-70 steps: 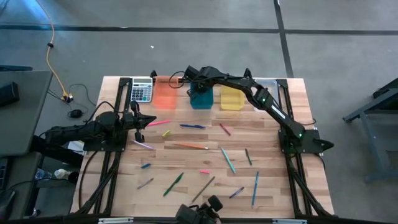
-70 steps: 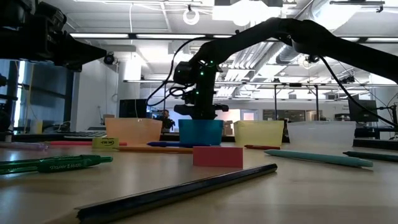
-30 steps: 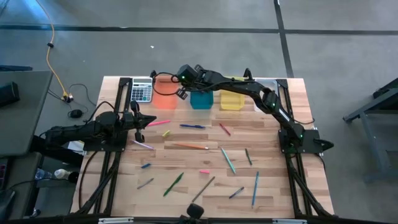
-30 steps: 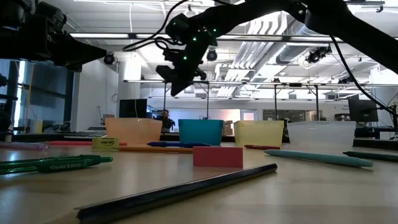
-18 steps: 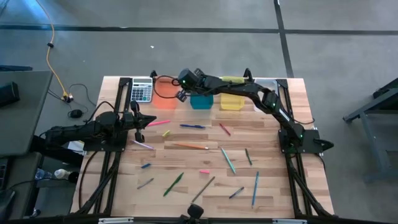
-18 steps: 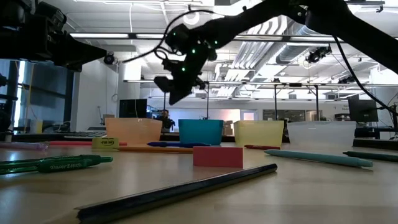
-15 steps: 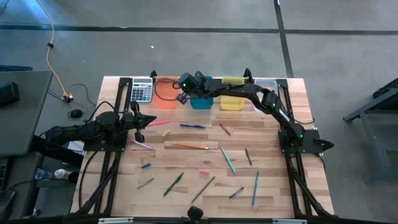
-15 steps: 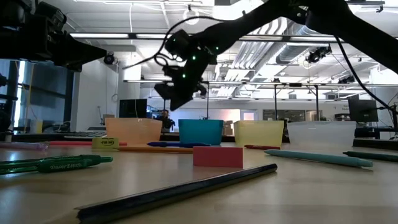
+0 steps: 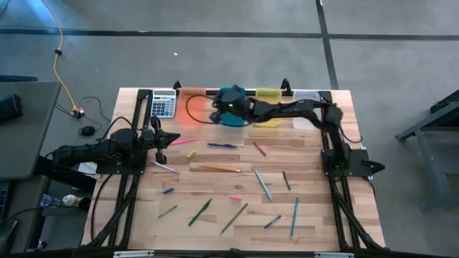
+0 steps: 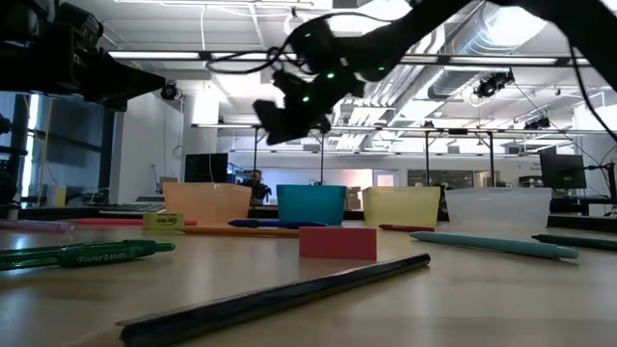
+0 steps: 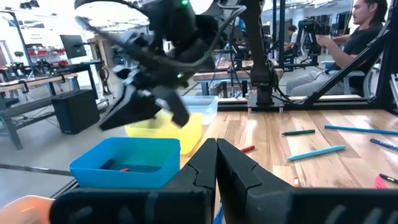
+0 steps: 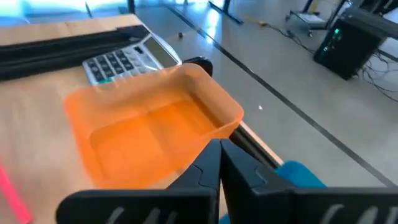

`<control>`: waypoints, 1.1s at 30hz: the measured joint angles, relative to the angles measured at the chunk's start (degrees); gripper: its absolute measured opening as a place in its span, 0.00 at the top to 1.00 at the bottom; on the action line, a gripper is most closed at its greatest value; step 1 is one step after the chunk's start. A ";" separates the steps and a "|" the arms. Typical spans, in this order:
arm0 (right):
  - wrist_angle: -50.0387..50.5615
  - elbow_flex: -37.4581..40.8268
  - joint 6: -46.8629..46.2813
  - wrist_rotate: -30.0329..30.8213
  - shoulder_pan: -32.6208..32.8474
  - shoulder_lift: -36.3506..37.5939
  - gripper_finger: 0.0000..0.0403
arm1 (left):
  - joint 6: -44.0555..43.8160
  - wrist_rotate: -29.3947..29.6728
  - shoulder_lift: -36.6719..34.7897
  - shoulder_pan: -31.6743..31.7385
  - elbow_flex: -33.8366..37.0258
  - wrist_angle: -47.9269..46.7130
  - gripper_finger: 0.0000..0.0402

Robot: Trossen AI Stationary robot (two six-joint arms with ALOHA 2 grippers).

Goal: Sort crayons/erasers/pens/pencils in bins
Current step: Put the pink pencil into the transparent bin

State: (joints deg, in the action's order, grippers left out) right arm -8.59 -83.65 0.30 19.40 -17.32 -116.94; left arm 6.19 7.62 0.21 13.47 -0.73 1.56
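Hovering with my right gripper (image 9: 215, 115) pinched closed and empty, I hang above the gap between the translucent orange rectangular plastic bin (image 12: 149, 127) and the teal-blue bin (image 11: 127, 162). My left gripper (image 9: 163, 140), closed too, waits beside a slim pink stick (image 9: 182, 142) on the wooden table (image 9: 308, 179).

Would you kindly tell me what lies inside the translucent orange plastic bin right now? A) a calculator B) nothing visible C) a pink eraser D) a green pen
B: in the right wrist view the translucent orange plastic bin shows only its bare floor, with nothing lying inside.
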 joint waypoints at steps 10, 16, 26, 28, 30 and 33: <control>-7.23 21.36 3.36 -1.00 1.98 16.74 1.00 | -0.02 -0.49 0.12 -0.02 0.02 0.02 1.00; -7.37 28.75 5.74 -0.94 2.95 26.46 1.00 | 0.00 -0.49 0.15 -0.02 0.02 -0.05 1.00; -8.63 39.96 5.69 -2.39 7.98 39.92 1.00 | -0.02 -1.21 0.15 0.00 0.02 -0.05 1.00; -9.81 42.52 4.74 -3.38 8.93 41.53 1.00 | -0.02 -1.21 0.15 0.00 0.02 -0.05 1.00; -11.64 45.28 3.64 -4.95 9.91 42.64 1.00 | -0.02 -1.22 0.15 -0.02 0.02 -0.02 1.00; -17.64 49.65 2.83 -6.51 11.37 43.31 1.00 | -0.02 -1.12 0.15 -0.02 0.02 1.46 1.00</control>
State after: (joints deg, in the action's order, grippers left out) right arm -26.23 -33.99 3.13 12.90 -5.96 -73.63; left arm 6.17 6.50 0.36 13.45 -0.71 3.02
